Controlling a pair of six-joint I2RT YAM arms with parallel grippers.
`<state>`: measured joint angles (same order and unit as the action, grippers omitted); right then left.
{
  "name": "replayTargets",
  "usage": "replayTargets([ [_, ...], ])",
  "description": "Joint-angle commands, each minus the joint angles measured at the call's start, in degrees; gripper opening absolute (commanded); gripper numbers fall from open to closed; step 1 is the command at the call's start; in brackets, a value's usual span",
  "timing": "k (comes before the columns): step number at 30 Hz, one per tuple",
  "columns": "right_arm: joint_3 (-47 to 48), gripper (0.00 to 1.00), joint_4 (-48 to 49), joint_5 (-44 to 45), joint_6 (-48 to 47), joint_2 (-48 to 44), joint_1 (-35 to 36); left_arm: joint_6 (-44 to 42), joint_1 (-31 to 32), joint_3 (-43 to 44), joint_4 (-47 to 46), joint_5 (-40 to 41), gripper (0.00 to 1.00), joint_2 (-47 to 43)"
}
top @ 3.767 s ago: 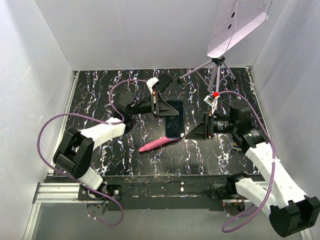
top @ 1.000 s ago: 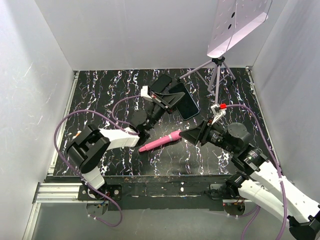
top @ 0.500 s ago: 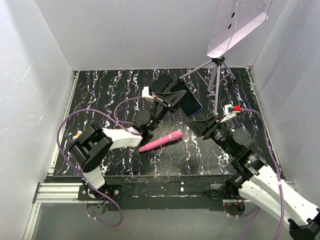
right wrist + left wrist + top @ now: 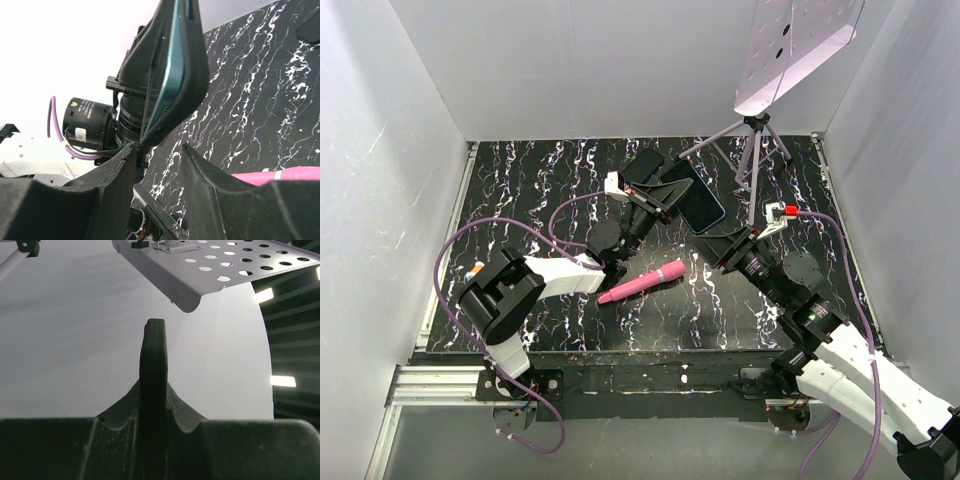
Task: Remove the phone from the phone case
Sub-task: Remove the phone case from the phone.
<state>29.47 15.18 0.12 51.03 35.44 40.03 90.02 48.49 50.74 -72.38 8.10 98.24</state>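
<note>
A dark-screened phone (image 4: 698, 205) sits in a black phone case (image 4: 196, 65) and is held tilted above the table. Its teal edge (image 4: 172, 60) shows inside the case rim. My left gripper (image 4: 655, 200) is shut on the case, which stands edge-on between its fingers (image 4: 152, 390). My right gripper (image 4: 713, 240) is just below the phone's lower right end. Its jaws are open (image 4: 159, 150), and the case's lower corner hangs right above the gap, close to the left fingertip (image 4: 129, 152).
A pink pen-like tool (image 4: 640, 283) lies on the black marbled table (image 4: 520, 190) below the phone. A tripod (image 4: 752, 150) carrying a perforated white plate (image 4: 798, 50) stands at the back right. White walls close in the left, back and right sides.
The left gripper raised and tilted the cased phone toward the back right. The right gripper swung up from beside the pink tool to under the phone's lower end, and its jaws narrowed.
</note>
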Motion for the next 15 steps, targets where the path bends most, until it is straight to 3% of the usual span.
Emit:
replayTargets([
  [1, 3.22, 0.48, 5.12, -1.18, -0.31, 0.33, -0.22, 0.33, 0.29, 2.17, -15.78, 0.43, 0.0, -1.56],
  [9, 3.22, 0.42, 4.77, -0.48, -0.57, 1.21, -0.39, 0.77, 0.73, 2.35, -15.69, -0.1, 0.0, -2.08],
  [15, 2.78, 0.31, 4.77, -0.56, -1.45, 2.18, -1.18, 1.39, 1.08, 1.73, -15.86, -0.36, 0.0, -3.49],
])
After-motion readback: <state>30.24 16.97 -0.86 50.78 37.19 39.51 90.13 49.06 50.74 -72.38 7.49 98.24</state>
